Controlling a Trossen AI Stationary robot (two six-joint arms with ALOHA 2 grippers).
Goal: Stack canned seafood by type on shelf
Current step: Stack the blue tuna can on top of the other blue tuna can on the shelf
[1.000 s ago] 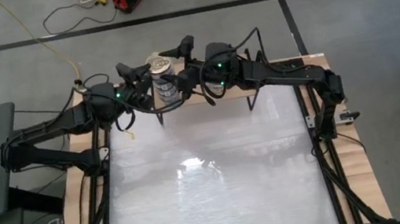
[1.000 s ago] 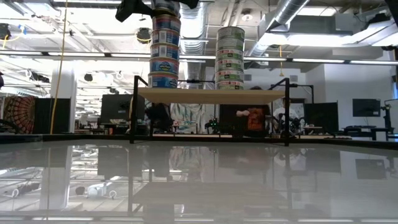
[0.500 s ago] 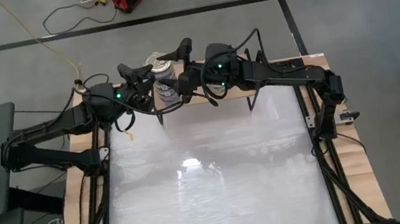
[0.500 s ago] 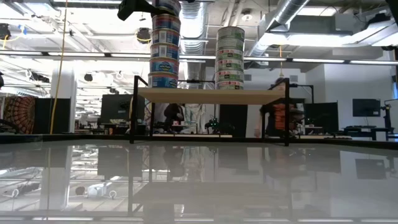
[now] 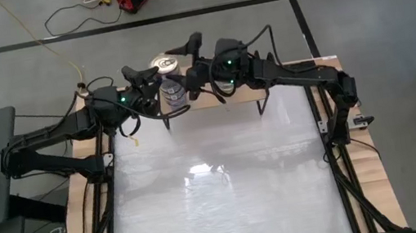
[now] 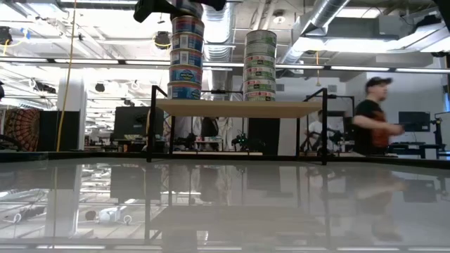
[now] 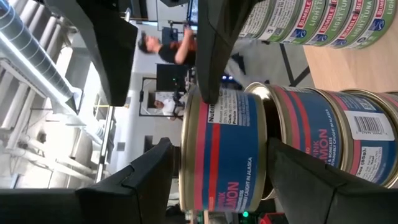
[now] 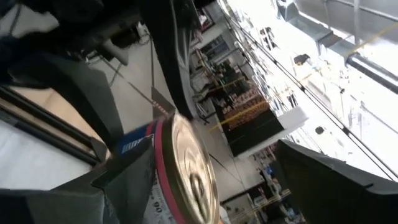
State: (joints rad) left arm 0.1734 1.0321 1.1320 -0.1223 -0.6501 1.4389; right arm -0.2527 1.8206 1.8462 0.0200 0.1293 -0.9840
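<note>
Gold-lidded pink salmon tin [image 7: 227,149] tops the blue-and-red column [image 6: 186,53] on the light-wood shelf [image 6: 239,107] | left pincer's fingers at its flat ends | right pincer [image 5: 182,54] jaws apart, above its lid | green-labelled tuna stack [image 6: 261,65] alongside | glossy white tabletop [image 5: 228,196] below

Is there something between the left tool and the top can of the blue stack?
Nothing visible. The left tool already has its fingers at both flat ends of the top can of the blue stack on the shelf.
</note>
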